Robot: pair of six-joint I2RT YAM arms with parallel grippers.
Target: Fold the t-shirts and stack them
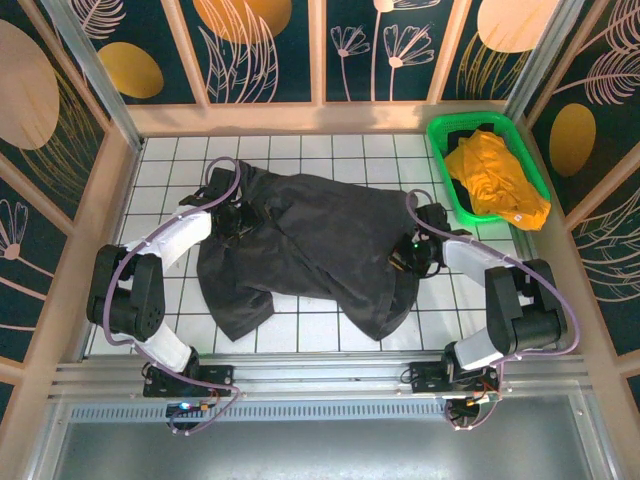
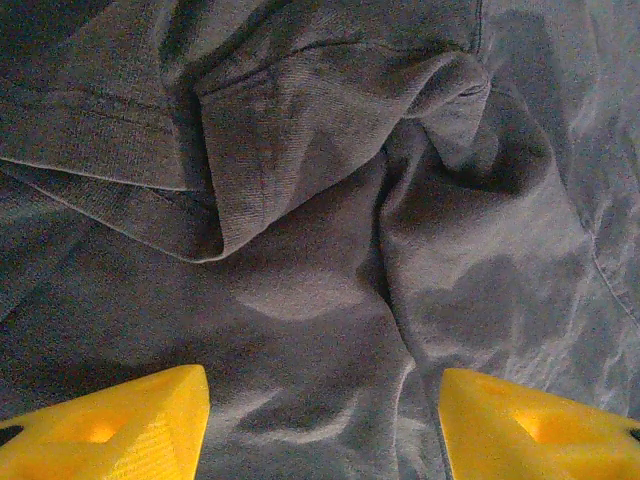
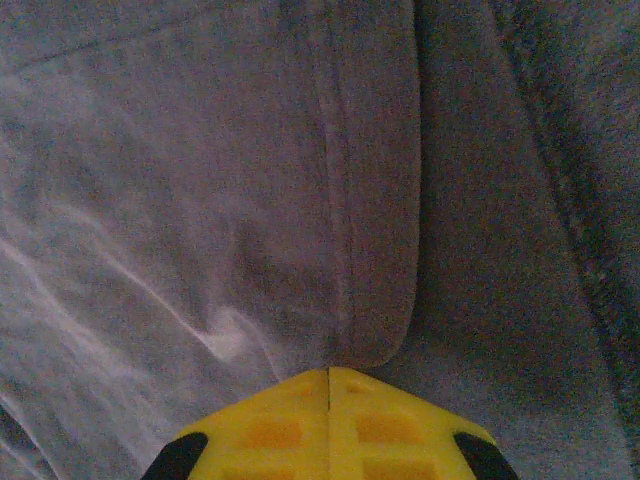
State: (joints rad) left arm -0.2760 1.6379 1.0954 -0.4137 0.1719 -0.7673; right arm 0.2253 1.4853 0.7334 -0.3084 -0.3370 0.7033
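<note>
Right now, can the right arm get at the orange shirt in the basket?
Probably yes, but not at once. The orange shirt lies uncovered in the basket on that arm's side. However, the right tool seems shut on the dark shirt, which it should release first.

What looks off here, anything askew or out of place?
The dark charcoal-grey cloth t-shirt lies crumpled and skewed across the white tiled table, folds bunched, not flat. The orange-yellow cloth t-shirt is wadded in the green plastic basket at the far right corner, spilling over its near rim.
</note>
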